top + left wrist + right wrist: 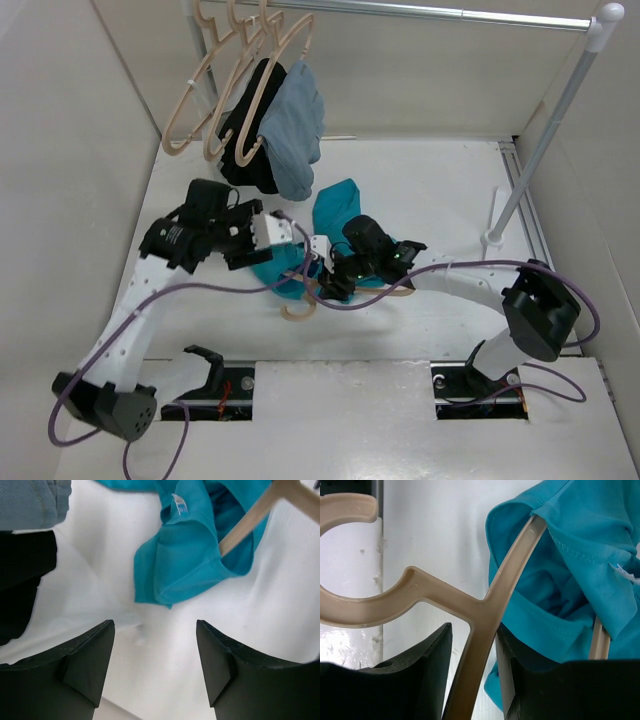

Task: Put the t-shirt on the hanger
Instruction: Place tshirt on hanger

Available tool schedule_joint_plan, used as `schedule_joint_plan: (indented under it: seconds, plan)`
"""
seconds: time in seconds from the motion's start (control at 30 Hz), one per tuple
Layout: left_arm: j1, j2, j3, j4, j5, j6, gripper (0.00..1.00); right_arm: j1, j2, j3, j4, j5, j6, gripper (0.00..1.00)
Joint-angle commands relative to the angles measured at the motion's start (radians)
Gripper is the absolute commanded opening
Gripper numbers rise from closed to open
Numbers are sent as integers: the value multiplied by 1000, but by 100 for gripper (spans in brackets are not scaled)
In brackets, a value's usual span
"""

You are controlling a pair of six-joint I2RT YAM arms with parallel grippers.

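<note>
One small white neck label (179,505), print unreadable, inside teal t-shirt (190,562)

You have a white table (430,190) boxed in by plain pale walls (60,150) left, far and right. A metal rail (440,12) spans the far side, its white post (545,140) standing at the right.
</note>
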Motion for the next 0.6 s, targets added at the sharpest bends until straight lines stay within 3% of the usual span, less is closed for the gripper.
schedule_joint_plan:
  seconds: [0.0, 0.07, 0.1, 0.17, 0.23, 0.33, 0.4, 0.57]
  plan:
    - [4, -107, -161, -60, 7, 258, 63, -11, -7, 21, 32, -27, 10, 0]
    - [4, -217, -289, 70, -21, 302, 64, -11, 3, 21, 32, -40, 10, 0]
    - [4, -253, -416, 112, -21, 335, 68, -11, 3, 21, 32, -49, 10, 0]
    - [4, -336, -524, 257, 2, 377, 74, -11, 3, 21, 32, -62, 10, 0]
    - [4, -362, -636, 369, 15, 348, 80, -11, -8, 21, 32, -62, 10, 0]
    - [4, -362, -703, 618, 16, 213, 81, -11, -17, 21, 22, -80, 10, 0]
    - [4, -313, -704, 669, 35, 245, 81, -11, -28, 21, 12, -80, 10, 0]
    - [4, -151, -684, 554, 161, 441, 81, -11, -39, 21, 12, -80, 1, 0]
